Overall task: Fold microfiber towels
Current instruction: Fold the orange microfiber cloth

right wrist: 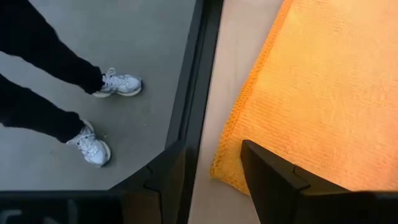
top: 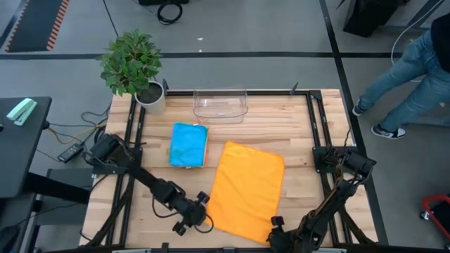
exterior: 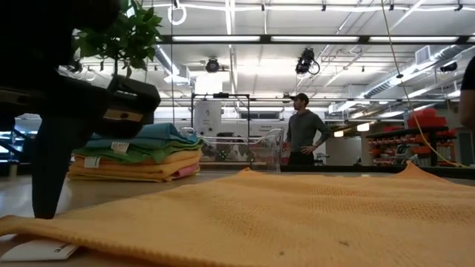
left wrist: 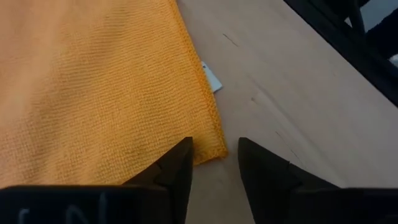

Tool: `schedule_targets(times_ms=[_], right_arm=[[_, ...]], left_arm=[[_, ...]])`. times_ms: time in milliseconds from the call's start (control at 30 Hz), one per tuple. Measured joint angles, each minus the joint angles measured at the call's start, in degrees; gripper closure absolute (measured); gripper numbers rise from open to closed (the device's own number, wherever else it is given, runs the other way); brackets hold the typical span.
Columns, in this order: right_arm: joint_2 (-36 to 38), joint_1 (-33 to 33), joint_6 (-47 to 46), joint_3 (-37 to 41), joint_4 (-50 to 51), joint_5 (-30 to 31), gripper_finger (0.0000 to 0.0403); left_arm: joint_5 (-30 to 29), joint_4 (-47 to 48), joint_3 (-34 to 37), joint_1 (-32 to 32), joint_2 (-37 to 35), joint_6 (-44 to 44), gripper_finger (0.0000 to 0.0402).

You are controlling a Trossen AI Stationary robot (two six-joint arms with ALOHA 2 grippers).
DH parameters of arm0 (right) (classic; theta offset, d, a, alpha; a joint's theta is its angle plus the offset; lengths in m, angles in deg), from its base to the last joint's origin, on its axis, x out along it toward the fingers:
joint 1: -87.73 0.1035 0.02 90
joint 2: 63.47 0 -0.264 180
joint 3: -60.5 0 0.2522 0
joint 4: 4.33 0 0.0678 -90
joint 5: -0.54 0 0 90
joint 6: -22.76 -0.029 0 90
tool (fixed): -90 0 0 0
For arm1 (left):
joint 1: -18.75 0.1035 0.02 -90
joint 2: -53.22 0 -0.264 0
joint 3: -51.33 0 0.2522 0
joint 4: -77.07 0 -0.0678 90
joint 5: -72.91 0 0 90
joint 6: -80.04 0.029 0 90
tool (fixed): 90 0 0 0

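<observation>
The flat orange microfiber towel (top: 246, 190), a soft nubbly woven square with a stitched hem, lies spread at lower centre of the high view on the bare wooden table (top: 295, 119), below right of the stack of folded towels (top: 188, 145) with the blue on top. The left gripper (left wrist: 214, 163) stands narrowly parted at 1 lower corner, holding nothing; the right gripper (right wrist: 211, 168) is parted over the other corner, empty. Risk: the limp cloth may slip a shallow pinch, or 1 finger may miss the hem, leaving a skewed fold.

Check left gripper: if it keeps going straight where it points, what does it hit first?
Most likely the near corner of the orange towel, just ahead of the left gripper; its jaws stand apart around that corner, bare table beside it.
</observation>
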Motion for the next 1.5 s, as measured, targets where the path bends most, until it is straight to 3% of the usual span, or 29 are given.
schedule_targets(times_ms=[267,433,667,833,1067,1333,1500], right_arm=[[-1.09,-0.17,-4.39,-0.22,-0.25,-0.57,0.0247],[-0.96,-0.45,-6.23,-0.21,0.91,-0.45,0.0308],[0.12,-0.87,-7.66,0.02,1.56,-1.38,0.0395],[4.43,-1.40,-8.30,0.26,2.63,-1.48,0.0399],[15.55,-2.33,-10.41,0.13,6.25,-0.69,0.0400],[23.53,-4.68,-19.58,0.06,7.59,-1.25,0.0401],[26.52,-5.39,-27.98,0.03,21.45,1.47,0.0401]], left_arm=[[0.83,0.73,-0.09,1.03,0.01,-3.18,0.0283],[0.78,0.87,-0.09,1.03,0.01,-3.44,0.0312],[0.96,0.42,0.03,0.69,-0.22,-4.19,0.0391],[1.67,1.39,0.33,0.65,-3.23,-7.73,0.0395],[1.83,0.98,0.20,2.63,-14.31,-12.54,0.0397],[4.46,0.13,0.11,3.11,-22.53,-31.52,0.0399],[0.25,0.73,0.04,5.49,-23.39,-40.71,0.0400]])
